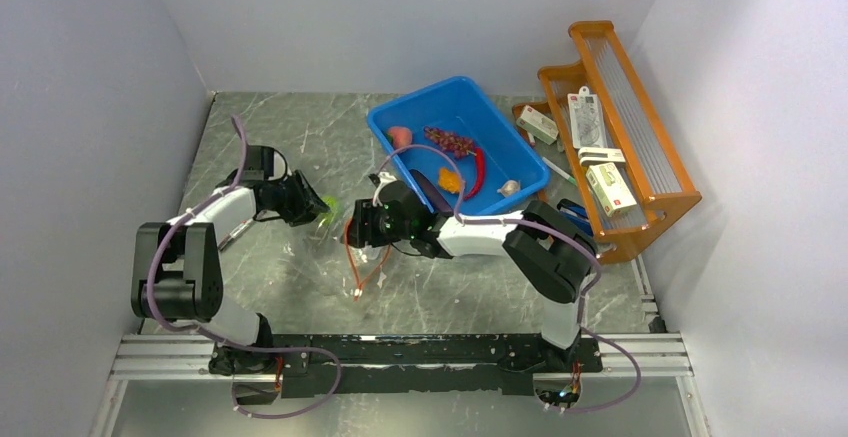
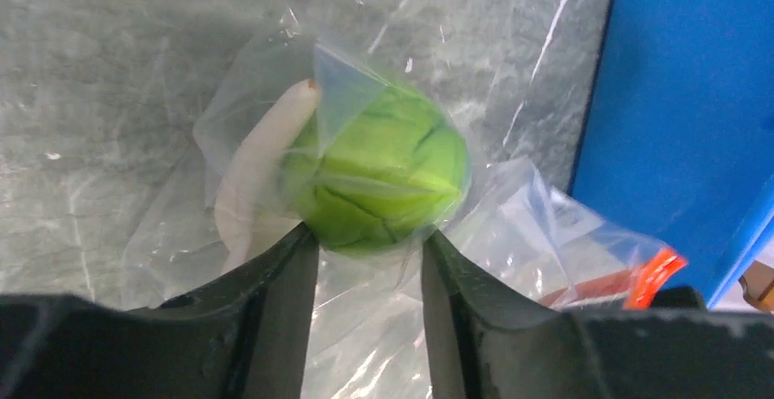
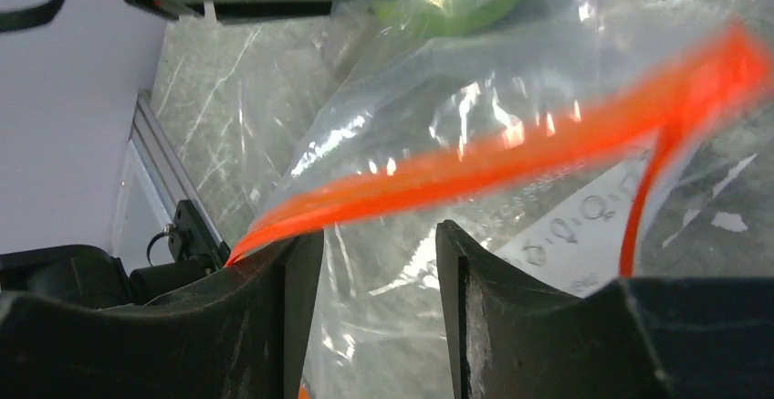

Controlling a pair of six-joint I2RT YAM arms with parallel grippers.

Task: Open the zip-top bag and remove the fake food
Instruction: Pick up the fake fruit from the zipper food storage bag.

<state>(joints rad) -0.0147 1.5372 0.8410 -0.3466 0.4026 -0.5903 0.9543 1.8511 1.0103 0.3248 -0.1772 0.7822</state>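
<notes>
1. From above: the zip-top bag lies near the middle of the table, just off the near left corner of the blue bin, spread between the two arms; the left gripper is at the closed end, where the green ball sits, and the right gripper is at the mouth, where the zip strip loops loose. A peach and grapes lie in the bin, so it looks like the drop-off place.

2. Left wrist: the green ball is inside the plastic with a pale piece beside it, both just past the left gripper; the fingertips stand apart at the ball's near side. I cannot tell whether they squeeze it or only frame it; probably the aim is to work it towards the mouth.

3. Right wrist: the right gripper is released, its jaws apart with only clear film beyond the gap; the zip strip runs slanting just past the tips, touching the left one and clamped by neither.
</notes>
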